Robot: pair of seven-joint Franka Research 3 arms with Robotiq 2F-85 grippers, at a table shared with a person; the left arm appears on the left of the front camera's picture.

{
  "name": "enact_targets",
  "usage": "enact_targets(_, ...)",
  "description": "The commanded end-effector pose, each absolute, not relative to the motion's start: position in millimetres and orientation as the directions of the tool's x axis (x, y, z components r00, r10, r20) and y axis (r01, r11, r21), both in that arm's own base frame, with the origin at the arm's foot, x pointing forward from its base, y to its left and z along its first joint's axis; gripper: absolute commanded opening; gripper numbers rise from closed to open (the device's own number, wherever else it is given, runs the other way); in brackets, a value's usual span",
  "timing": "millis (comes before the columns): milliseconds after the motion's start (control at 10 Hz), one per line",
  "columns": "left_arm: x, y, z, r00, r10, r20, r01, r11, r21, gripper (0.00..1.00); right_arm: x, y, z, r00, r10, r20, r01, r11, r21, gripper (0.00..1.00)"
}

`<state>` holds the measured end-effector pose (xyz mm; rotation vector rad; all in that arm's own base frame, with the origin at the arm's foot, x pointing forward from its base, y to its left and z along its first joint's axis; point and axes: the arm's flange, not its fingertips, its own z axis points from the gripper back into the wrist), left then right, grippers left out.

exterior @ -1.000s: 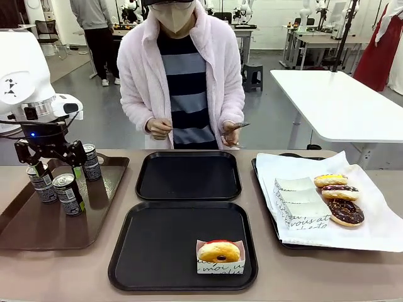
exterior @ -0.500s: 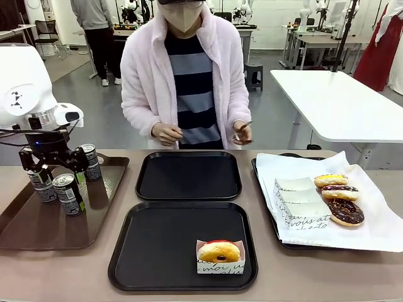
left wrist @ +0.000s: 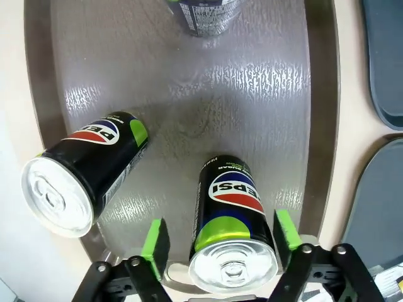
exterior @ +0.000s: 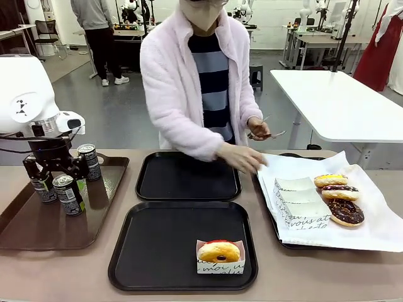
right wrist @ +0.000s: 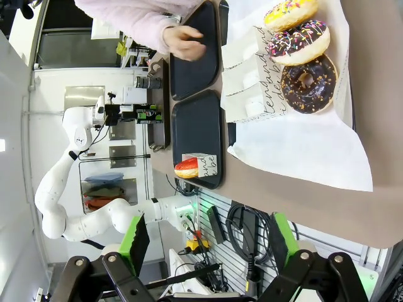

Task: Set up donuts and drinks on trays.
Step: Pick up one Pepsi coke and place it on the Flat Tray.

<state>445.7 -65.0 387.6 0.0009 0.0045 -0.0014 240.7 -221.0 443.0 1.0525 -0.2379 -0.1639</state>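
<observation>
Can point(left wrist: 233, 234), left end effector point(left wrist: 221, 235) spread astride it

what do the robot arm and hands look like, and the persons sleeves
The left arm is bulky, glossy white, with a small black mark and thin black cables. The left hand and right hand are black with green pads. The person's sleeves are fluffy pale pink.

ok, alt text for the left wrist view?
The left gripper, jaws open, straddles an upright Pepsi can on the brown tray. A second Pepsi can stands at picture-left, a third can at the top edge; black trays edge the right side.
</observation>
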Motion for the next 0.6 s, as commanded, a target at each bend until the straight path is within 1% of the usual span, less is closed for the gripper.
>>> enact_targets(0, 444, -63, 390, 0.999, 0.012, -0.038, -0.013, 1.000, -0.013, 0.00, 242, -222, 442, 0.960, -0.247, 0.133, -0.001, 0.471, 0.882, 1.00)
enact_targets(100, 444, -64, 390, 0.999, 0.019, -0.046, -0.019, 1.000, -0.009, 0.36, 242, -222, 442, 0.960, -0.247, 0.133, -0.001, 0.471, 0.882, 1.00)
enact_targets(200, 443, -64, 392, 0.998, 0.020, -0.054, -0.020, 1.000, -0.008, 0.00, 242, -222, 442, 0.960, -0.247, 0.133, -0.001, 0.471, 0.882, 1.00)
enact_targets(400, 434, -73, 411, 0.999, -0.005, -0.039, 0.005, 1.000, 0.001, 0.00, 242, -222, 442, 0.960, -0.247, 0.133, -0.001, 0.471, 0.882, 1.00)
enact_targets(500, 426, -82, 431, 0.999, 0.008, -0.036, -0.008, 1.000, 0.012, 0.00, 242, -222, 442, 0.960, -0.247, 0.133, -0.001, 0.471, 0.882, 1.00)
